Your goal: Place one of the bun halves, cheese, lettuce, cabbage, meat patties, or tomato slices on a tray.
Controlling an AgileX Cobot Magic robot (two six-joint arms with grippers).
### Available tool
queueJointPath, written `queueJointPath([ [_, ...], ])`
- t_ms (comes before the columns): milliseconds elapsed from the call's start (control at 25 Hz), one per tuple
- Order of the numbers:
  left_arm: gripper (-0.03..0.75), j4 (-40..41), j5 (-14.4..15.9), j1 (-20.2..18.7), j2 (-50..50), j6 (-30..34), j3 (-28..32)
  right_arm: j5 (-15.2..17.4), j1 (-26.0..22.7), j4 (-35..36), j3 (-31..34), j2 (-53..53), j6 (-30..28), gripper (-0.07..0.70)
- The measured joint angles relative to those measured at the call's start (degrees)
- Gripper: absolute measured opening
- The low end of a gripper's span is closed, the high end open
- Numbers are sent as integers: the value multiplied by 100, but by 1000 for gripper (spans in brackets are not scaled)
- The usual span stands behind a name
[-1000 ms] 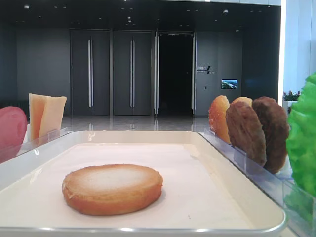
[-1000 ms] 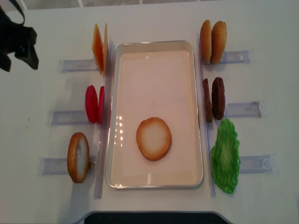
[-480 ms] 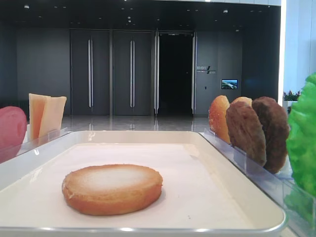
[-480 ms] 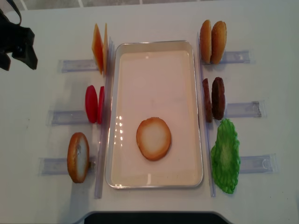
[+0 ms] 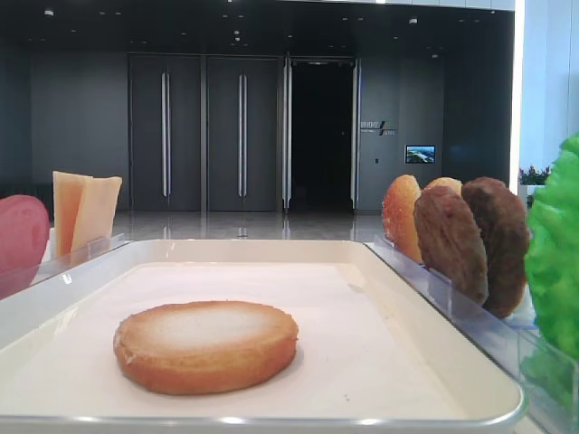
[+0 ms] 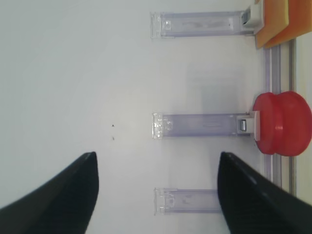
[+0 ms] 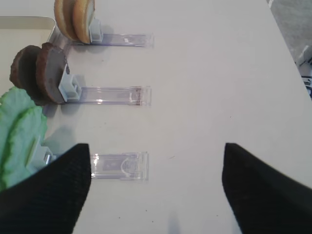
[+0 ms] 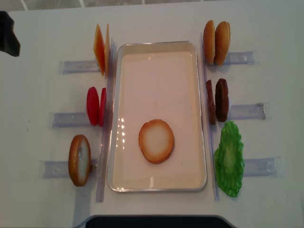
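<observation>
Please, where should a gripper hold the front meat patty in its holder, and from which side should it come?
Probably from above: the patty stands on edge in its clear holder, so its top rim is free. Put one of the fingers on each flat face; the gap to the second patty looks narrow.

One bun half (image 8: 156, 141) lies flat, pale face up, in the cream tray (image 8: 157, 186); cheese (image 8: 100, 49), tomato slices (image 8: 95, 106) and patties (image 8: 217, 100) stand upright beside it.

Bun half (image 8: 156, 141) lying on tray (image 8: 159, 186)
Left of tray: cheese (image 8: 100, 49), tomato slices (image 8: 95, 105), bun. Right: buns (image 8: 216, 42), meat patties (image 8: 217, 100), lettuce (image 8: 229, 158).
</observation>
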Motion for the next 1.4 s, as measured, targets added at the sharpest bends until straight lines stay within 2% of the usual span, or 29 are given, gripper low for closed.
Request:
queueJointPath([
  [360,580,-6,52,0,-1836,225,655,0,0,0,0,0,0,555],
  [880,580,-441,142,0,-4856,611,2297,0,0,0,0,0,0,555],
  [1240,580,-1139,79,0,-6592,695,3427,0,0,0,0,0,0,555],
  [1400,580,-1265,61,0,-6986,695,3745,0,0,0,0,0,0,555],
])
